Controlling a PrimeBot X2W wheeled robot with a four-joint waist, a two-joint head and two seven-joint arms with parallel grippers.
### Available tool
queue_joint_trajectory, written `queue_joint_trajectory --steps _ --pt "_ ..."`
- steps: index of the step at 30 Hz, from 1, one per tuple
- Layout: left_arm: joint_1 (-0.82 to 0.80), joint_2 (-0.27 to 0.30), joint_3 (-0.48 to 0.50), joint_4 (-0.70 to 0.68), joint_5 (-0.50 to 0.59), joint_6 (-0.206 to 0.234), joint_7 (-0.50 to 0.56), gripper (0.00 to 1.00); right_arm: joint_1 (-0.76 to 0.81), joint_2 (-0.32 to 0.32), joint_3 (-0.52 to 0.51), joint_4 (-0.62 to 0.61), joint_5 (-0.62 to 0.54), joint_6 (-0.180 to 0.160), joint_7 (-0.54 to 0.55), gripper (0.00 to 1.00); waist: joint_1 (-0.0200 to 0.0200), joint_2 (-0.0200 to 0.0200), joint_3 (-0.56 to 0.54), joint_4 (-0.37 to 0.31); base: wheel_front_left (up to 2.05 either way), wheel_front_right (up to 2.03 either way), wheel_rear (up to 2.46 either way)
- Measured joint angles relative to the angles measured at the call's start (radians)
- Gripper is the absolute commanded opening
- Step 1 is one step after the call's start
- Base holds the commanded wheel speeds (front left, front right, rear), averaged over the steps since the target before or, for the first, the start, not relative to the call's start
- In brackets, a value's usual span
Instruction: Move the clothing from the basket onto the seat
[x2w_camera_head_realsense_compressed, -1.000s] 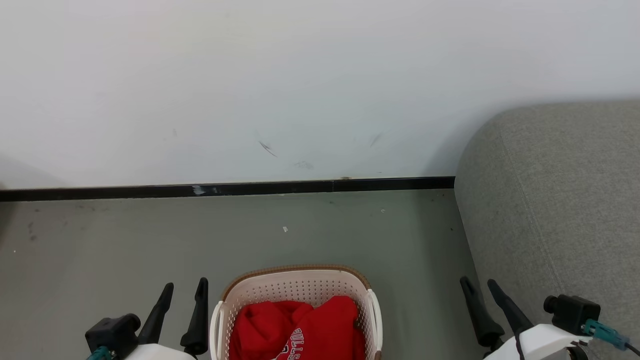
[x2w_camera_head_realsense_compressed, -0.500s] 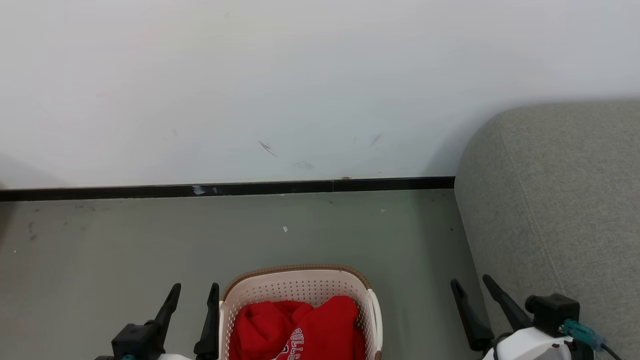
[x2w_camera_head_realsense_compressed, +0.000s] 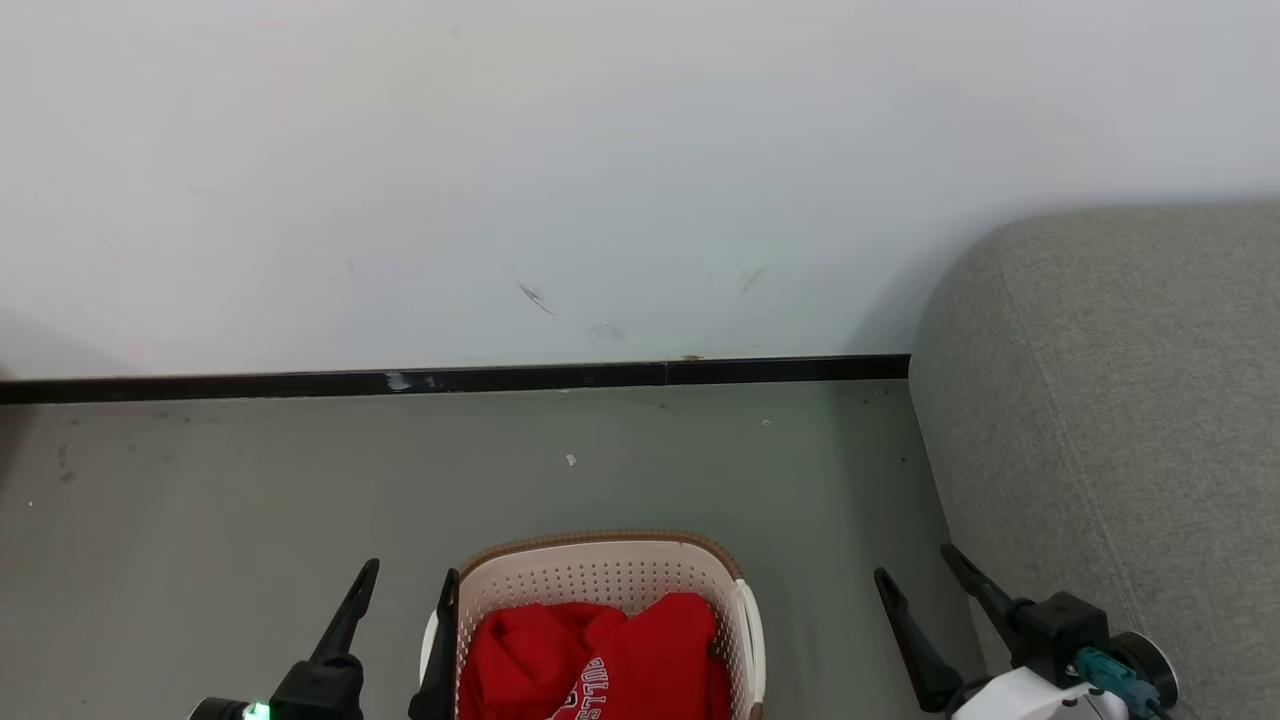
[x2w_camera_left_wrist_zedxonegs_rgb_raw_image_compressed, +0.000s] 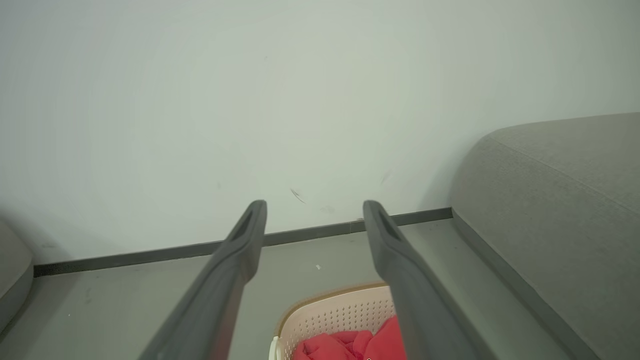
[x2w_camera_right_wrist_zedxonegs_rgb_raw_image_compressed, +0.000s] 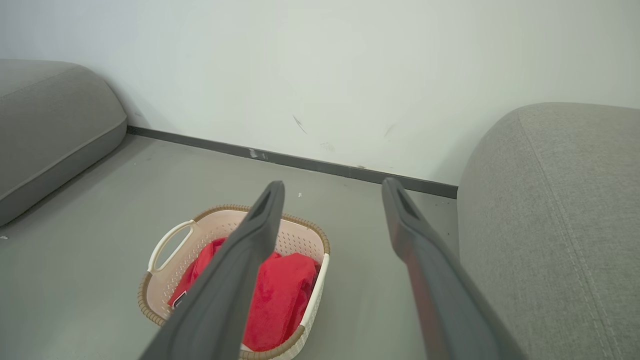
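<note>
Clothing (x2w_camera_head_realsense_compressed: 600, 662) lies heaped in the basket (x2w_camera_head_realsense_compressed: 600, 568), which stands on the floor (x2w_camera_head_realsense_compressed: 250, 480) just left of the seat (x2w_camera_head_realsense_compressed: 1100, 400), with a strip of bare floor between them. None of it is on the seat yet, so the task looks to be at its start. The left claw (x2w_camera_head_realsense_compressed: 412, 572) hangs spread wide and empty at the basket's left rim. Its inner finger crosses the rim in the head view, and whether it touches the plastic cannot be told. The right claw (x2w_camera_head_realsense_compressed: 914, 562) is spread just as wide and empty, over the floor between basket and seat.

The red cloth is likely light, soft and limp. It should bunch under a pinch, then sag and trail once lifted, and it may drag a second piece along or snag on the rim. A raised fold near the top of the heap, such as the hump at the far end, seems the best place to grip. The pinch should go deep so the smooth fabric does not slip out.

The head view's lower edge cuts off the basket's near half and part of the white lettering (x2w_camera_head_realsense_compressed: 590, 688). How many pieces make up the heap cannot be made out, nor what lies beneath it. In the right wrist view that claw's own finger covers the middle of the heap.
</note>
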Motion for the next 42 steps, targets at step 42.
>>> queue_joint_trajectory --steps 42 --pt "0.029 -0.008 0.047 0.009 0.005 0.005 0.0 1.0 0.006 0.002 0.005 -0.037 0.03 0.0 -0.001 1.0 -0.0002 0.0 0.012 0.002 0.0 0.0 0.0"
